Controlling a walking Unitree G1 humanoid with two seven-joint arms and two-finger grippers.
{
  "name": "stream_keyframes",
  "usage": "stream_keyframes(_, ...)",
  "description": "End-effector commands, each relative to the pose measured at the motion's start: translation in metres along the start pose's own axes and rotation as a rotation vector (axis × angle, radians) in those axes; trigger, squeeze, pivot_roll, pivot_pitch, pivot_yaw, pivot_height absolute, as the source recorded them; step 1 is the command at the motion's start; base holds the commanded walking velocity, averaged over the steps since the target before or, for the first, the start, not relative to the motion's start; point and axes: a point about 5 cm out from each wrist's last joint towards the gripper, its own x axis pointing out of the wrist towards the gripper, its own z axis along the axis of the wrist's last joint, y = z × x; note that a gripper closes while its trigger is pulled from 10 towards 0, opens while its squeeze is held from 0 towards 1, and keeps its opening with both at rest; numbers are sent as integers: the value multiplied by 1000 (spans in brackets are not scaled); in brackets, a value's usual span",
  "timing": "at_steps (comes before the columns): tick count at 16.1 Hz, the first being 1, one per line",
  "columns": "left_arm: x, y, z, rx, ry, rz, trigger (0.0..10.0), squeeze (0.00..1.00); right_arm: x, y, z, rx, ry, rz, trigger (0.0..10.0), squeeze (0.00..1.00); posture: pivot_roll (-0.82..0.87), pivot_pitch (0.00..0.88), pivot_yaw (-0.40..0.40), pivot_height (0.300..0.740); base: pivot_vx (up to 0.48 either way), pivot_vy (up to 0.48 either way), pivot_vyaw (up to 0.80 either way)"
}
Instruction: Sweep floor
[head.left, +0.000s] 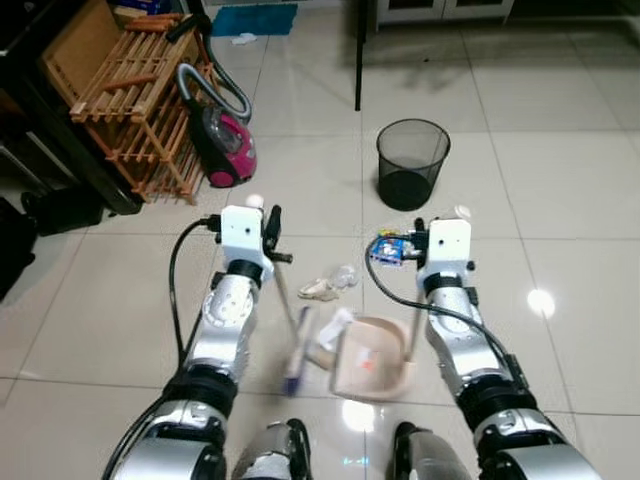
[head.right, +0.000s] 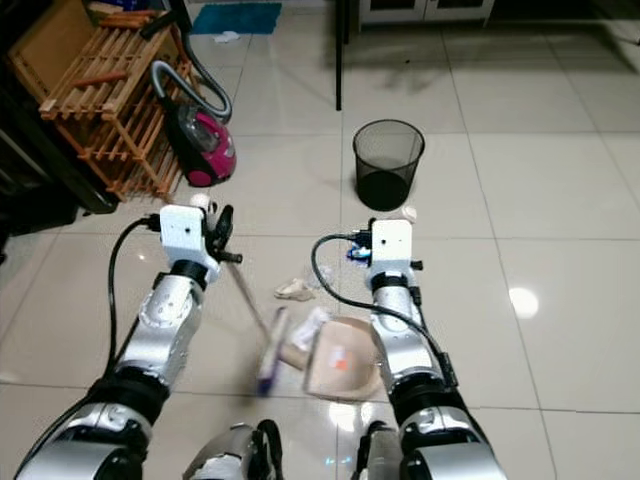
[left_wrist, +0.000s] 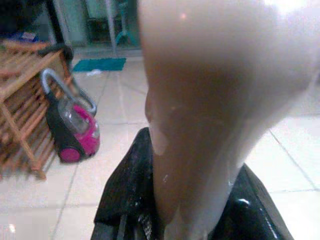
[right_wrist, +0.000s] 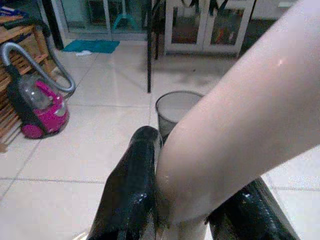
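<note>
Left eye view: both arms work low over the tiled floor (head.left: 560, 200), a tool in each.
Left gripper (head.left: 272, 238): clamped on the pale handle of the broom (head.left: 296, 352); the left wrist view shows black fingers (left_wrist: 131, 195) hugging the handle on both sides. The handle slants down to a blurred head just beside the dustpan, which suits pushing litter inward.
Right gripper (head.left: 418, 242): pinched on the upright handle of the dustpan (head.left: 372, 360); in the right wrist view a black finger (right_wrist: 131, 190) presses the shaft. The pan lies flat, mouth towards the broom, apparently to receive debris.
Litter: crumpled wrappers (head.left: 328, 286) lie just ahead of the pan; a blue packet (head.left: 388, 250) sits near the right wrist.
Bin: a black mesh wastebasket (head.left: 412, 162) stands ahead, likely the tipping point.
Judgement: sweeping underway, litter not yet collected.
Surroundings: a pink vacuum cleaner (head.left: 226, 146) rests against a wooden rack (head.left: 130, 100).
</note>
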Motion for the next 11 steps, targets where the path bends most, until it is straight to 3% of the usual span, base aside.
stream_keyframes(1, 0, 1, -5, -88, 40, 28, 10000, 0, -1, -2, -5, 8, 33, -19, 10000, 0, -6, 261, 118, 740, 0, 0, 0)
stream_keyframes(4, 2, -12, 1, -227, 29, -27, 10000, 0, 2, -8, -6, 9, 57, -61, 10000, 0, 3, 253, 115, 740, 0, 0, 0)
stream_keyframes(7, 5, -15, 12, -307, 0, -83, 10000, 0, 4, -10, -5, 11, 65, -67, 10000, 0, 2, 235, 114, 740, 0, 0, 0)
stream_keyframes(11, 9, -14, 33, -225, -77, -183, 10000, 0, 6, -17, -5, 14, 70, -76, 10000, 0, -9, 197, 105, 740, 0, 0, 0)
